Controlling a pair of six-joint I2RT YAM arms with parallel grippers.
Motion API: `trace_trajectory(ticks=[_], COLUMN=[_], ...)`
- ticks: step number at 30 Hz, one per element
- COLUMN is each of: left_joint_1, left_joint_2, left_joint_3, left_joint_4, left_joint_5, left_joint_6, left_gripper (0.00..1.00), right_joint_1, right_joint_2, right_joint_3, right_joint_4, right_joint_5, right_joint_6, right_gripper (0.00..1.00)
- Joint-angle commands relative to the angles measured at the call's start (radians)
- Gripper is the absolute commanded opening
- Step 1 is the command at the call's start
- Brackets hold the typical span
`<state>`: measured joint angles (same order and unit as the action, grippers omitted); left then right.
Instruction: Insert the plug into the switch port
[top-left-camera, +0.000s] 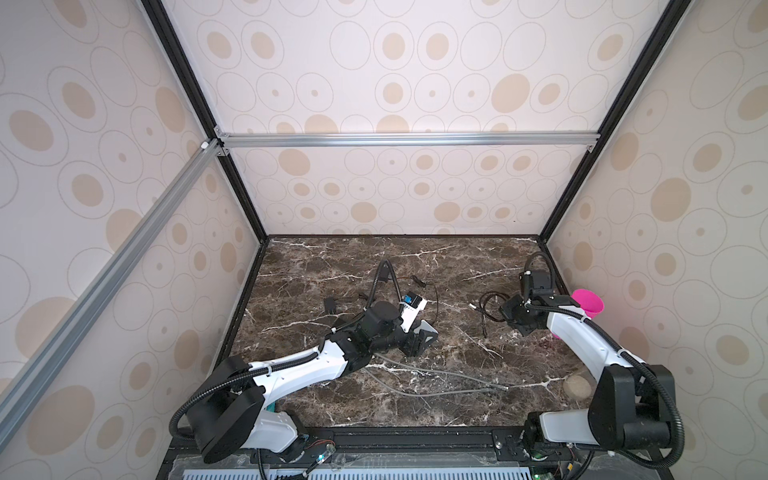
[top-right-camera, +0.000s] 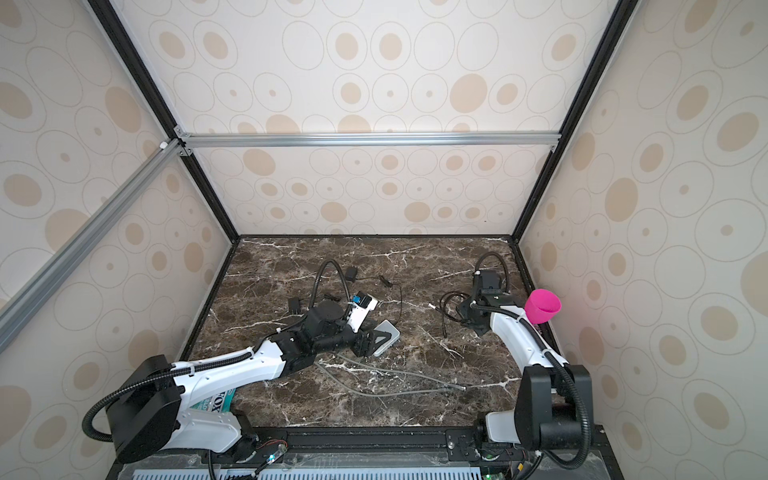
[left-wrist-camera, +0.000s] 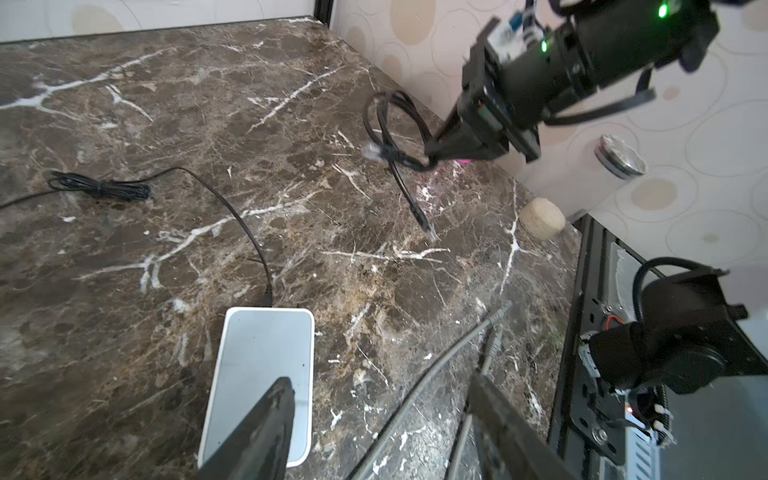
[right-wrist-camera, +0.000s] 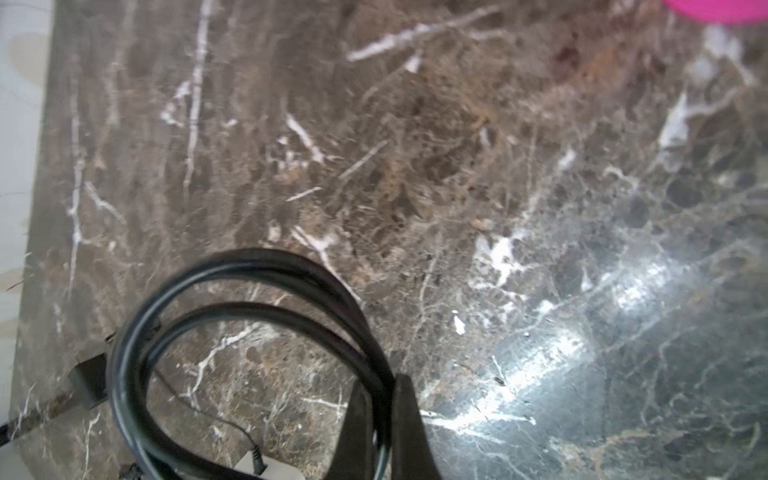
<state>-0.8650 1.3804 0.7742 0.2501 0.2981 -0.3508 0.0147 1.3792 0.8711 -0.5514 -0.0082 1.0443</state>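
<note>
**Grey cable (left-wrist-camera: 457, 354) near, black cable pinched at the right**

Nearest the front edge of the counter (top-left-camera: 457, 266), one grey cable lies loose and doubled, both its ends pointing right. Beyond it, near the middle, one white switch (left-wrist-camera: 266, 353) lies flat, with one thin black cord (left-wrist-camera: 232, 216) running from its far end. The left gripper (left-wrist-camera: 379, 378) is spread, one finger over the switch and the other off its right side. Farther right, the right gripper (right-wrist-camera: 382, 399) is pressed together on one coiled black cable (left-wrist-camera: 395, 124). Two plugs show on it: one clear plug (left-wrist-camera: 372, 151) just left of that gripper, and a second plug (left-wrist-camera: 432, 237) nearer the front. One pink cup (top-left-camera: 588, 305) stands near the right wall.
</note>
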Motion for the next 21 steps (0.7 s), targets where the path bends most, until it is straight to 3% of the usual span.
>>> trace_trajectory(ticks=[1,3,4,6,8,9,13,15,18,21], left_joint_1=[-0.006,-0.008,-0.009,-0.009,-0.009,-0.009,-0.009,-0.009,-0.008,-0.009], left_joint_2=[0.010,0.002,-0.004,-0.018,-0.027,-0.031,-0.054,-0.071,-0.100,-0.129], left_joint_3=[0.057,0.045,0.039,0.027,0.023,0.023,0.020,0.009,-0.007,-0.014], left_joint_4=[0.041,0.052,0.056,0.060,0.053,0.047,0.038,0.037,0.037,0.012], left_joint_5=[-0.013,-0.017,-0.019,-0.025,-0.030,-0.031,-0.031,-0.033,-0.035,-0.026], left_joint_6=[-0.005,-0.019,-0.024,-0.027,-0.023,-0.019,-0.010,-0.005,0.010,0.043], left_gripper=[0.66,0.66,0.66,0.66,0.66,0.66,0.66,0.66,0.66,0.67], right_joint_1=[-0.008,-0.003,0.000,0.028,0.058,0.059,0.056,0.049,0.043,0.042], right_joint_2=[0.047,0.060,0.055,0.011,-0.039,-0.062,-0.117,-0.104,-0.053,-0.001], right_joint_3=[-0.069,-0.113,-0.137,-0.193,-0.201,-0.187,-0.088,-0.049,0.012,0.046], right_joint_4=[0.020,0.072,0.113,0.225,0.240,0.216,0.153,0.180,0.132,0.061], right_joint_5=[-0.031,-0.070,-0.082,-0.081,-0.048,-0.035,0.041,0.008,-0.023,0.068], right_joint_6=[0.197,0.292,0.330,0.390,0.386,0.348,-0.035,-0.327,-0.645,-0.775], right_gripper=[0.00,0.00,0.05,0.35,0.50,0.51,0.54,0.53,0.51,0.52])
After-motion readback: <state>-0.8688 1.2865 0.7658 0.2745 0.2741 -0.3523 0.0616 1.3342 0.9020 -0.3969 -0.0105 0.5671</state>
